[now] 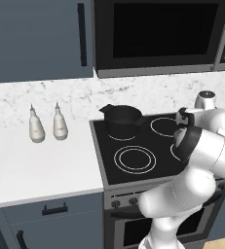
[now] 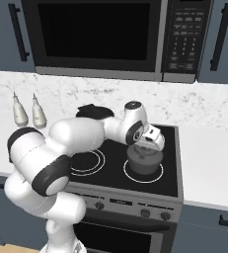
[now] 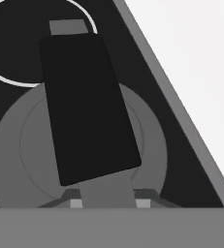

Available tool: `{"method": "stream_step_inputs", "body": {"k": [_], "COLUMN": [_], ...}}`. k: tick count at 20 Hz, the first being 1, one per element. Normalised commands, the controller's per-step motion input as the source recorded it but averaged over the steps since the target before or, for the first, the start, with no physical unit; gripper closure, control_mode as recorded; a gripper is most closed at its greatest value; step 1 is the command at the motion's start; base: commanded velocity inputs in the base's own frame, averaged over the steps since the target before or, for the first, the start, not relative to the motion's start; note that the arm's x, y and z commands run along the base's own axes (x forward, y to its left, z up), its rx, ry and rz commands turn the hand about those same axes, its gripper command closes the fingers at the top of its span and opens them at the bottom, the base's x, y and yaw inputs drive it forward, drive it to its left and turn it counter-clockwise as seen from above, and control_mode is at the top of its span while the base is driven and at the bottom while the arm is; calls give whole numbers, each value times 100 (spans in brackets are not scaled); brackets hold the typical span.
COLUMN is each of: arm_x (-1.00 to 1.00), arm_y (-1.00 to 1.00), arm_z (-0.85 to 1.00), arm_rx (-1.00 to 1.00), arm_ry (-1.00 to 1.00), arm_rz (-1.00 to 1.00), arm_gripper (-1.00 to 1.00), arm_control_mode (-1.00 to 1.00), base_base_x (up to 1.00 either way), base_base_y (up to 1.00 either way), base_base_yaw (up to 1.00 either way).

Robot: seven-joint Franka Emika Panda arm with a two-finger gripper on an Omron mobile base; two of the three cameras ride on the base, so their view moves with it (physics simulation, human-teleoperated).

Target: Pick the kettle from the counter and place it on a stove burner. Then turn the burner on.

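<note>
The small dark-grey kettle stands upright inside the thin white ring of the front right stove burner on the black cooktop. My gripper comes down on it from above and is shut on its arched black handle. In the hand view the gripper looks straight down the handle onto the grey domed lid. Whether the kettle's base touches the glass or hangs just above it I cannot tell. The white counter lies to the right of the stove.
A wider dark pot sits on the back left burner. Two white bottles stand on the left counter. Control knobs line the stove front. A microwave hangs overhead.
</note>
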Motion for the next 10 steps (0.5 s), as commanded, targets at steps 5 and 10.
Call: {"method": "stream_step_inputs", "body": {"k": [5,10], "arm_x": [0,0], "arm_y": [-3,0], "arm_z": [-14,0], "arm_rx": [1,0], "arm_ry": [0,0], "arm_rz": [0,0], "arm_gripper": [100,-100], "arm_control_mode": [-100,-100], "base_base_x": [0,0], "base_base_y": [0,0], "base_base_yaw": [0,0]}}
